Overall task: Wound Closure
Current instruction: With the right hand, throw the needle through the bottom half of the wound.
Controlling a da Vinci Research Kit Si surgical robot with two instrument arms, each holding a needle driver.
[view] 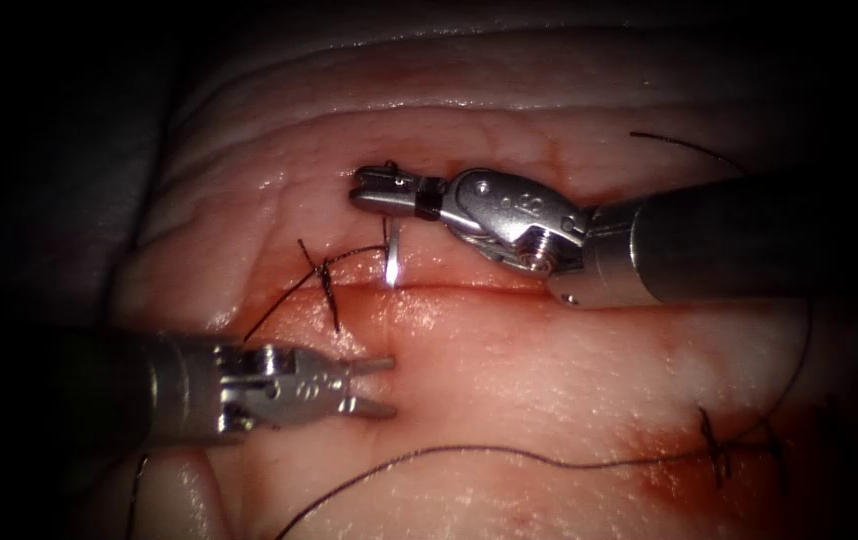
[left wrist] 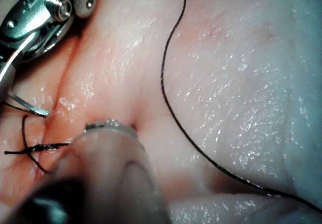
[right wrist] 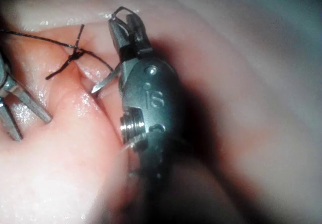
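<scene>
The right pincer (view: 364, 187) pinches the needle (view: 391, 262) near its back end, tip hanging just under it by the cut (view: 469, 288) — the left pincer (view: 374, 385) waits spread, holding nothing.

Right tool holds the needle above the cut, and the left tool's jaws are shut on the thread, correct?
Not quite. The left tool has open jaws holding nothing, as the endoscope view shows. The right tool does hold the needle above the cut.

Endoscope view: centre lit, edges falling to black. Glare on wet tissue (view: 509, 370). Right tool (right wrist: 126, 27) shaft blurred close-up.
</scene>
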